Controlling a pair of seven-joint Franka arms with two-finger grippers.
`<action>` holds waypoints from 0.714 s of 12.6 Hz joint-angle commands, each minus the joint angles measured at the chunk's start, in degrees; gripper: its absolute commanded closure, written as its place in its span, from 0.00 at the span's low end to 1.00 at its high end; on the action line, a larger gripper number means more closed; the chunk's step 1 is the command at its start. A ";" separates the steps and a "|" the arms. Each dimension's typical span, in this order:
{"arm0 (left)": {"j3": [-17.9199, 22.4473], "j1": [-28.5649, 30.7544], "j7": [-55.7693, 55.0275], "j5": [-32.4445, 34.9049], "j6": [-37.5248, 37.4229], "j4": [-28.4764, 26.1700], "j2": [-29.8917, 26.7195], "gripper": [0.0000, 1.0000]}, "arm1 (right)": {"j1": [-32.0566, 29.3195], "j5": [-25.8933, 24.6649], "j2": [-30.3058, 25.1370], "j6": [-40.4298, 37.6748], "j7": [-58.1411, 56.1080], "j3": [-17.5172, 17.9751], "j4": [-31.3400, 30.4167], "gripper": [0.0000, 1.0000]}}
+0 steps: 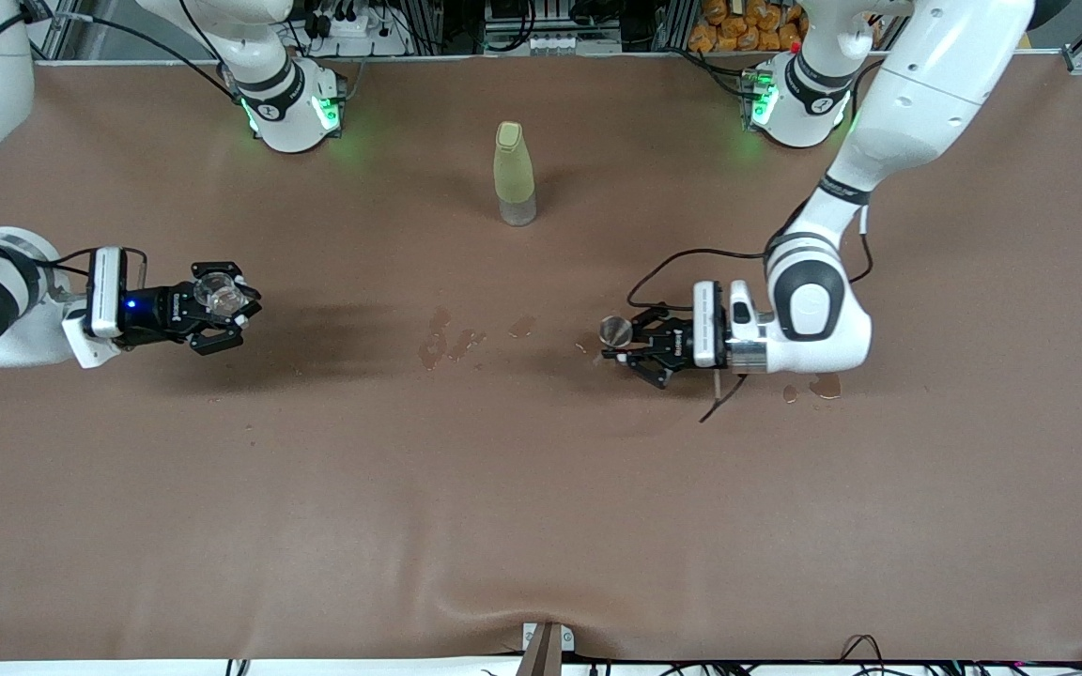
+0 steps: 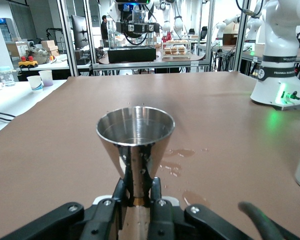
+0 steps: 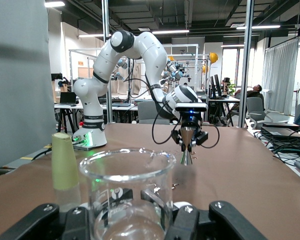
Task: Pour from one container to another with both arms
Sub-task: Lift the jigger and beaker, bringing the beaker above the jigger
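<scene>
Both pickups look done: my left jaws point(image 1: 618, 342) are clamped on the stem of the silver hourglass-shaped metal jigger point(image 2: 135, 134), upright, and my right jaws point(image 1: 233, 307) are clamped round the clear glass cup point(image 3: 126, 190). Both vessels hang over the brown bench point(image 1: 541, 488), well apart. Closing that gap and tipping one into the other is, I judge, all still ahead.

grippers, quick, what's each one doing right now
left gripper: closed on the metal jigger
right gripper: closed on the glass cup
</scene>
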 commanded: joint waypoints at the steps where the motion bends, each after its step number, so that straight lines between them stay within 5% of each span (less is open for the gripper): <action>1: 0.28 -3.94 0.93 -4.78 2.82 2.54 2.57 1.00 | 1.66 1.70 -5.34 0.61 2.36 -0.24 -5.65 1.00; 9: 0.54 -18.00 1.38 -16.39 14.86 13.34 9.51 1.00 | 9.48 9.43 -10.26 3.94 2.98 -0.24 -13.47 1.00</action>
